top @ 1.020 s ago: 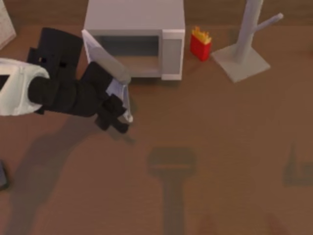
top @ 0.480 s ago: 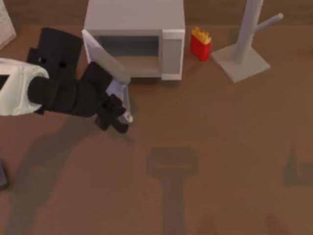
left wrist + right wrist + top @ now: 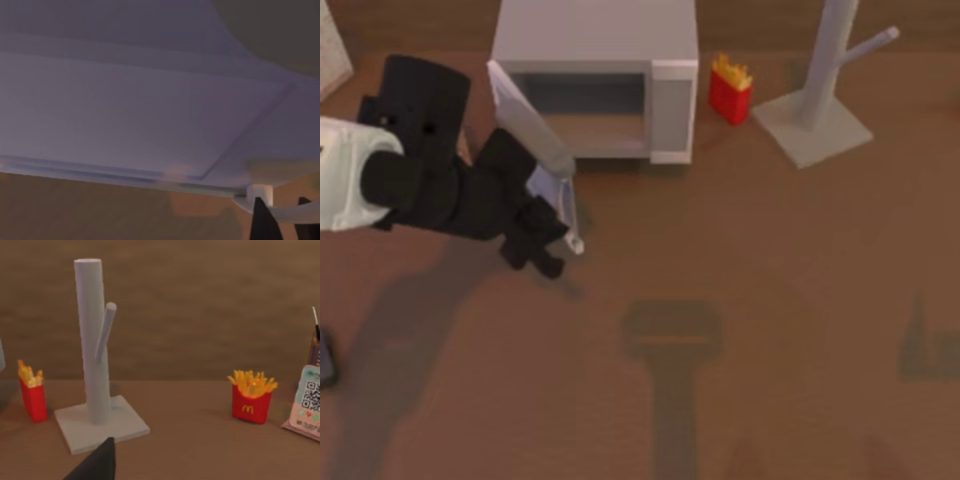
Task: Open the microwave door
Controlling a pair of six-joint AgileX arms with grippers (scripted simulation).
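Note:
The light-grey microwave [image 3: 595, 35] stands at the back of the table, left of centre, with its cavity showing. The microwave door [image 3: 532, 120] is swung out to the left and forward, hinged at the microwave's left side. My left gripper [image 3: 555, 235] is at the door's free edge, shut on the pale bar handle [image 3: 570, 215]. In the left wrist view the door [image 3: 125, 110] fills the picture, and the handle [image 3: 285, 210] sits between the dark fingertips [image 3: 261, 222]. My right gripper [image 3: 100, 462] shows only as a dark tip in its own wrist view and is out of the top view.
A red box of fries [image 3: 730, 88] stands just right of the microwave, and a white branched stand [image 3: 815, 115] is farther right. The right wrist view also shows a second fries box [image 3: 251, 397] and a QR card [image 3: 310, 402].
The left gripper has pulled the handle farther left, and the door has swung wider open. The right arm has not visibly moved.

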